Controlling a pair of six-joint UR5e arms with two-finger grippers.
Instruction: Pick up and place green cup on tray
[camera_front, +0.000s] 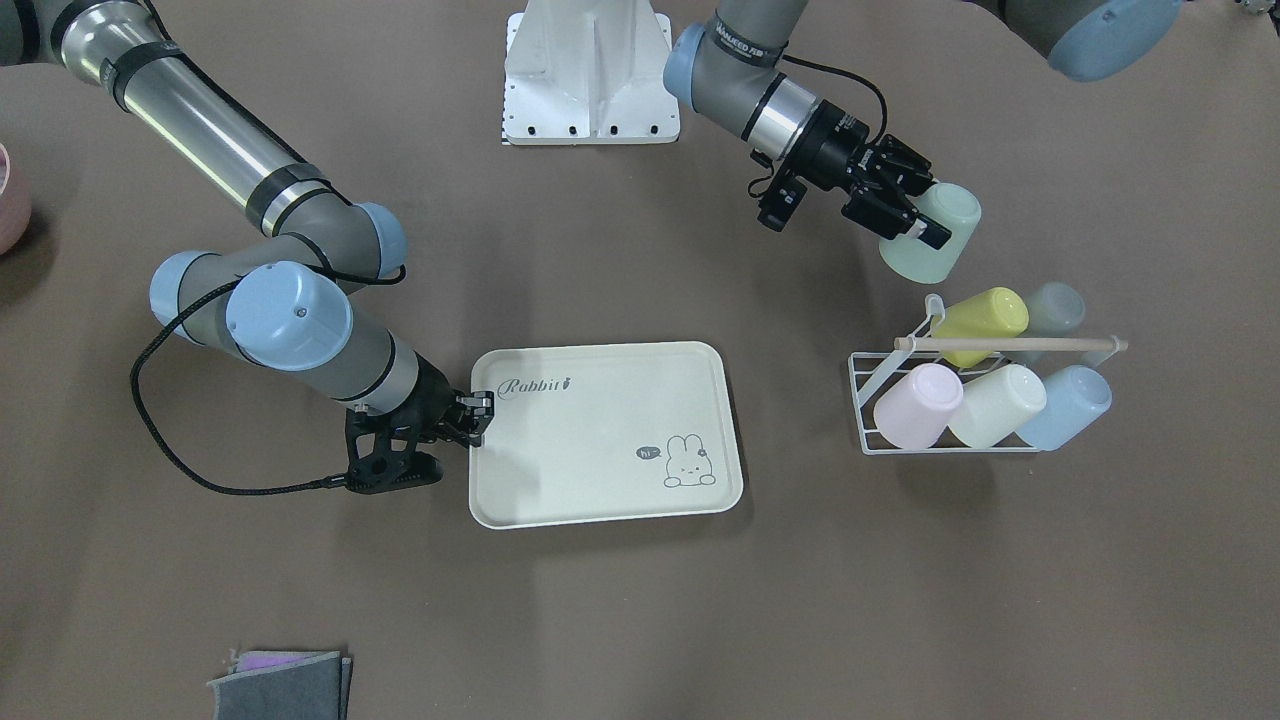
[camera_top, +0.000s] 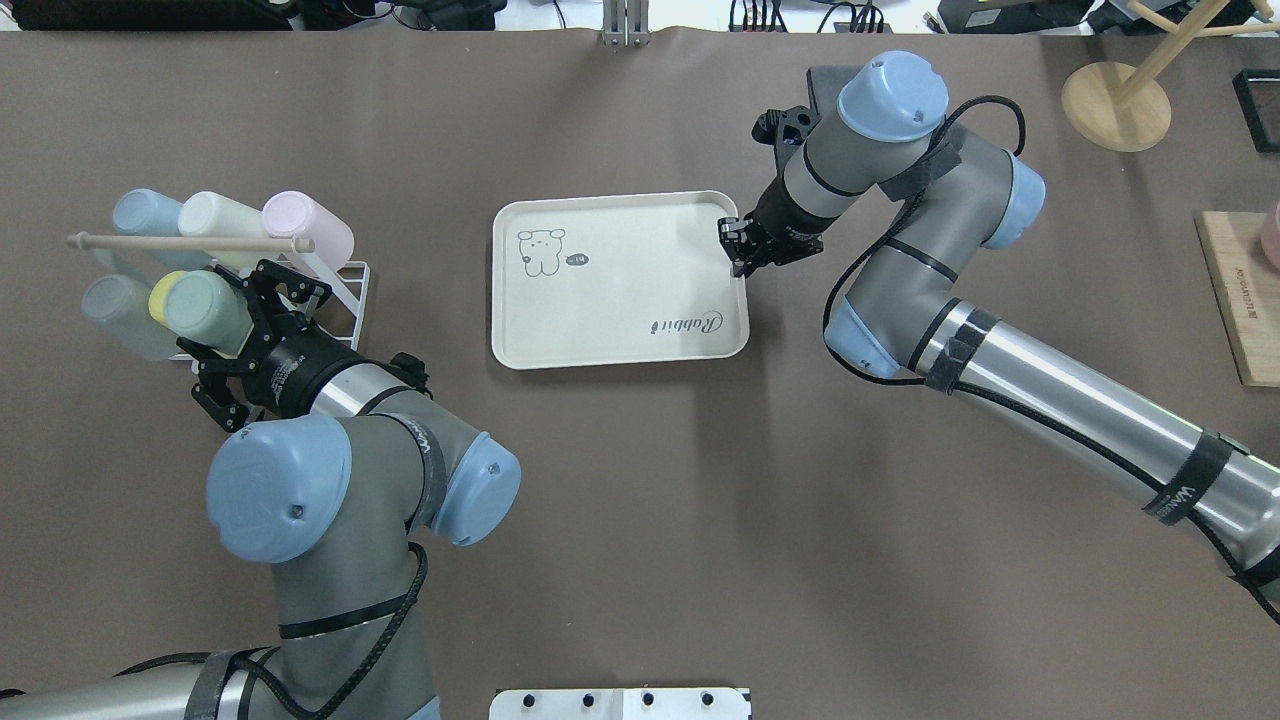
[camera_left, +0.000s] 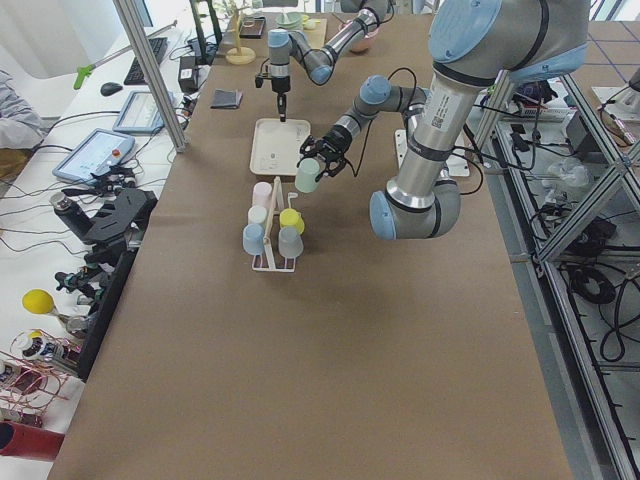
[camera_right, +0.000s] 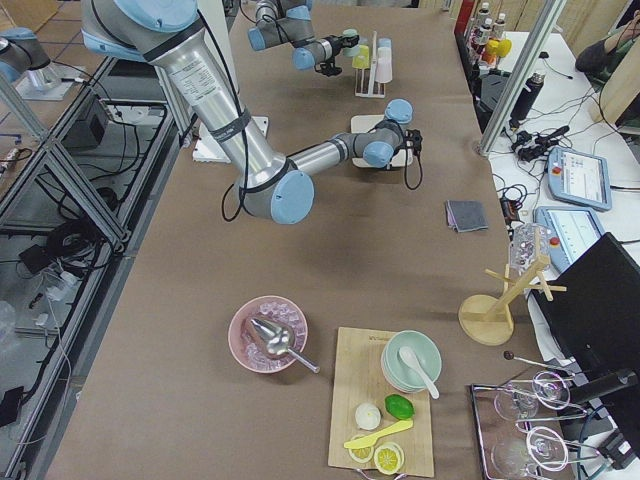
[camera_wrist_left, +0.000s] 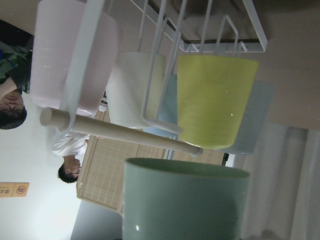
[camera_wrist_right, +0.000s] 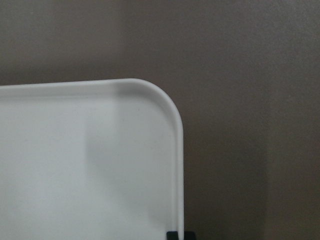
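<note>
A white wire rack (camera_front: 897, 353) stands on the brown surface (camera_front: 640, 600) and holds 5 tilted cups: a pink cup (camera_front: 917, 405), a cream cup (camera_front: 995, 405) and a blue cup (camera_front: 1065, 405) in 1 row, a yellow cup (camera_front: 980, 325) and a grey cup (camera_front: 1055, 308) in the other. A wooden rod (camera_front: 1010, 343) lies across the rack's top. A folded grey cloth (camera_front: 280, 685) lies well apart from the rack. At the surface's other end, a pink bowl (camera_right: 268, 335) with a metal scoop sits beside a wooden board (camera_right: 385, 415) carrying stacked pale green bowls (camera_right: 412, 362) and lemon slices. A wooden peg stand (camera_right: 495, 300) is near the board.
</note>
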